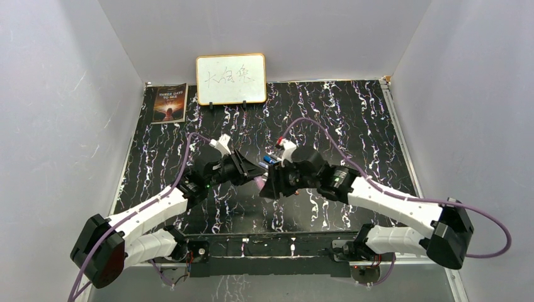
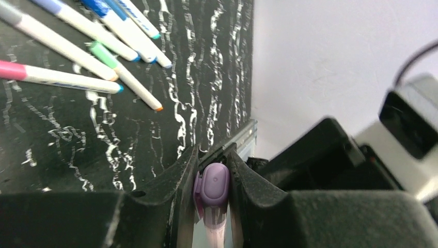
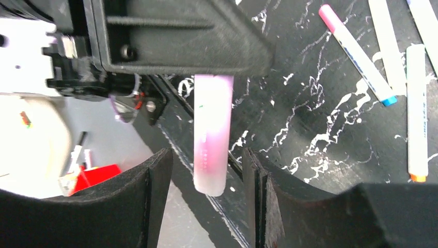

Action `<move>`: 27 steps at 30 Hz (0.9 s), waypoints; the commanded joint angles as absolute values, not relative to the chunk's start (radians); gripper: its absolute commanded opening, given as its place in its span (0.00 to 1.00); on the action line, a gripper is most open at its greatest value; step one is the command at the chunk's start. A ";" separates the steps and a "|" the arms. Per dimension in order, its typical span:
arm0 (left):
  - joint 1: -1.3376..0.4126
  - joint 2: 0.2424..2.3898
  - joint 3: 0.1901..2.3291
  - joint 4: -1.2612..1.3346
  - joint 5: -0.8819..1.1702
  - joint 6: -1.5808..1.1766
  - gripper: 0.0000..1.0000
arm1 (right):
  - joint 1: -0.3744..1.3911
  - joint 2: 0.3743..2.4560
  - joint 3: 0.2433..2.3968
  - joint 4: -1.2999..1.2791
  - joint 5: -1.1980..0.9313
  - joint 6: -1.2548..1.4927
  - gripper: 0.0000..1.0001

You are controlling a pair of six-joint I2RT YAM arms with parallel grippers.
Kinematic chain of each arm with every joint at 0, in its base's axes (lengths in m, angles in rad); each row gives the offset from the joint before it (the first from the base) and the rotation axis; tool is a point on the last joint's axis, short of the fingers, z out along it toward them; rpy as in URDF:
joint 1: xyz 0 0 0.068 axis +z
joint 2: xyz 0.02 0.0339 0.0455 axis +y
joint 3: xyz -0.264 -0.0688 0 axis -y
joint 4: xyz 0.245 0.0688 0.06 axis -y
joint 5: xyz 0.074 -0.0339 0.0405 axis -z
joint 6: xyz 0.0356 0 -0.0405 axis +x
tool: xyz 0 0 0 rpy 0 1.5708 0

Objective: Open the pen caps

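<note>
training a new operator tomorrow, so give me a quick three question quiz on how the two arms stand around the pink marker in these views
1. True or false: the right fingers are clamped on the pink marker.
2. Which hold the pink marker? A) the left fingers B) the right fingers C) neither
3. Fill in: the cap gripped between the left fingers is coloured ____.

Key: 1 false, there is a gap on both sides of the barrel. 2 A. 3 purple.
</note>
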State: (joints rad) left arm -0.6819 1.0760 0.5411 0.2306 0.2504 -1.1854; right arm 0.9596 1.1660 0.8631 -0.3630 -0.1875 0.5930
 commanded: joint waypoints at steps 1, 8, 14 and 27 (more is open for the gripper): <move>-0.681 1.055 0.521 0.422 0.377 -1.137 0.00 | 0.825 1.076 0.784 -0.150 -0.492 0.658 0.49; -0.681 1.020 0.506 0.511 0.425 -1.130 0.00 | 0.720 1.092 0.700 0.095 -0.783 0.792 0.47; -0.681 1.033 0.501 0.569 0.442 -1.142 0.00 | 0.720 1.118 0.656 0.292 -0.895 0.915 0.47; -0.692 1.045 0.469 0.664 0.433 -1.158 0.00 | 0.720 1.146 0.576 0.349 -0.886 0.958 0.13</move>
